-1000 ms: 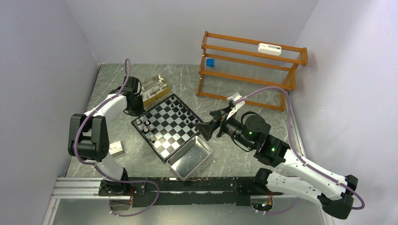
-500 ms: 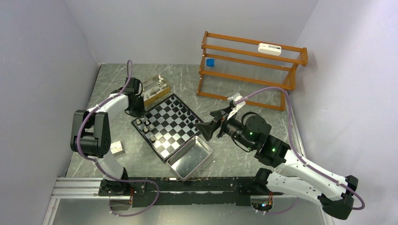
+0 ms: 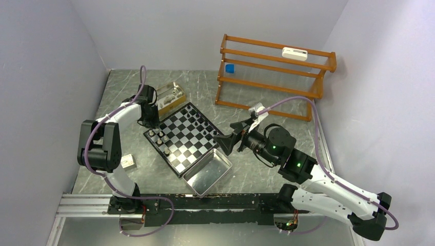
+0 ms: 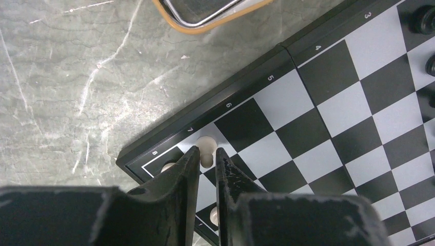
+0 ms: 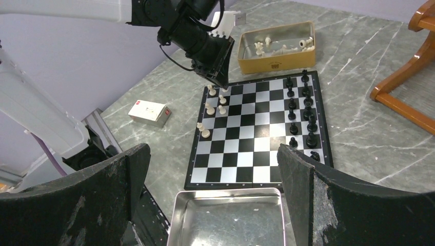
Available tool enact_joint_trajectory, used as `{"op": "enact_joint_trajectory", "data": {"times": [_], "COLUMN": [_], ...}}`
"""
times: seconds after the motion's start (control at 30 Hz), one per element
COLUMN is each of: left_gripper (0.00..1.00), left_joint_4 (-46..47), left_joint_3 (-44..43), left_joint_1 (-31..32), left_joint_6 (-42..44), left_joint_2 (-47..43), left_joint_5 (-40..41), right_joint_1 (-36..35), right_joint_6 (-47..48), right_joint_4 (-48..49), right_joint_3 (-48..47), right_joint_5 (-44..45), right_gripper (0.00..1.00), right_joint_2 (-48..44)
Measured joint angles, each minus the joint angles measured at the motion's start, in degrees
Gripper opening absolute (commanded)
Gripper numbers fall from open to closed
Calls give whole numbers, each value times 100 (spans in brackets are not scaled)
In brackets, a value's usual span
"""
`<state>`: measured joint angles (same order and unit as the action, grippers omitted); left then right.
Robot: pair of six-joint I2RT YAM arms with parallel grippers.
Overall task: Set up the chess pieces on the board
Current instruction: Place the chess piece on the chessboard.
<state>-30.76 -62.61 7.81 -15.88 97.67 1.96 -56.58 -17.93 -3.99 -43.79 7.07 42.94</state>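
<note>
Left pincer (image 4: 207, 151) is straddling a cream pawn (image 4: 206, 144) near the board's (image 4: 333, 110) corner.
Its fingers (image 4: 179, 174) are standing nearly closed on either side of the pawn, which is sitting on the edge square marked 7; whether they are pressing it cannot be told. The right pincer (image 5: 214, 151) is hanging wide open and empty above the metal tray (image 5: 225, 192), just beside the board, where black pieces (image 5: 308, 114) are lining one side.
</note>
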Motion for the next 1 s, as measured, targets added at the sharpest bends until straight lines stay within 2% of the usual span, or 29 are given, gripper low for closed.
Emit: {"op": "enact_joint_trajectory", "data": {"times": [1.0], "left_gripper": [17], "left_joint_4": [-15], "left_joint_3": [0], "left_joint_1": [98], "left_joint_6": [4], "left_joint_2": [-2], "left_joint_5": [170], "right_joint_1": [0], "right_joint_6": [-4], "right_joint_4": [-2], "right_joint_3": [0], "right_joint_5": [-2], "right_gripper": [100], "right_joint_2": [70]}}
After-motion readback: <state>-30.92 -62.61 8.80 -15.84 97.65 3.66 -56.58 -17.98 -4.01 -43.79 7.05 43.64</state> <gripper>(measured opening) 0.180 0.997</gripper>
